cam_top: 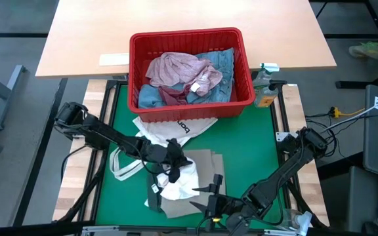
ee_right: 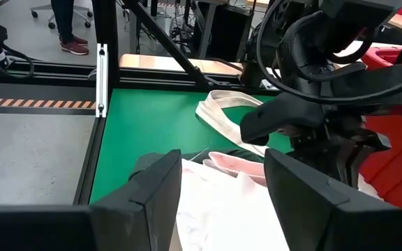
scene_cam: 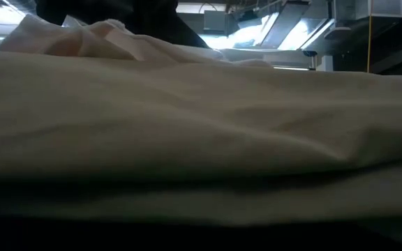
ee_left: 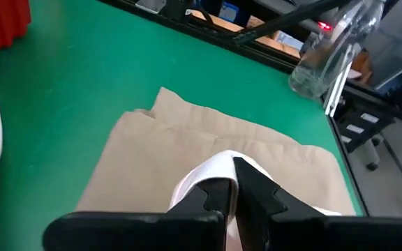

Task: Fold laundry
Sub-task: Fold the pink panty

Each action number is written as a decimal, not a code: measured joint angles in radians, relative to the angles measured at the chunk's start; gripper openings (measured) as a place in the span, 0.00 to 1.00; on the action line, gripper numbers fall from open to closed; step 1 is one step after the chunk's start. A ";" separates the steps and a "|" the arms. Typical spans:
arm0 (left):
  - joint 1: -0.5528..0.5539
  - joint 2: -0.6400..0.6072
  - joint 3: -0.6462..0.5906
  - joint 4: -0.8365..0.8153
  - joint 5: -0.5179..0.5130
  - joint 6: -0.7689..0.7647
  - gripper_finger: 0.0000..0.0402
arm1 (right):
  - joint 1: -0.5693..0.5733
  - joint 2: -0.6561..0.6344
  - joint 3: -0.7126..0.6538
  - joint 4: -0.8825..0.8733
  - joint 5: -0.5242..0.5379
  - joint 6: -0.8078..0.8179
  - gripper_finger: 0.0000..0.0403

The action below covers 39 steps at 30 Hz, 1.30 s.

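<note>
Left tool (cam_top: 174, 172) pressed together, pinching white fabric (cam_top: 179, 183) that lies over the beige trousers (ee_left: 208, 146) on the green desk (cam_top: 241, 141). Right tool (cam_top: 210, 196) spread, empty, just beside that cloth. We judge a lift here may drag the trousers' folds out, since the layers overlap. White tote bag (cam_top: 166, 131) lies just behind the left tool; red basket (cam_top: 189, 108) with pink top (cam_top: 176, 69) and jeans (cam_top: 225, 62) farther back.
</note>
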 joint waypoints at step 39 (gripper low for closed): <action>-0.034 -0.116 -0.001 -0.076 0.079 0.292 0.33 | -0.195 0.004 -0.036 -0.308 -0.274 0.345 0.51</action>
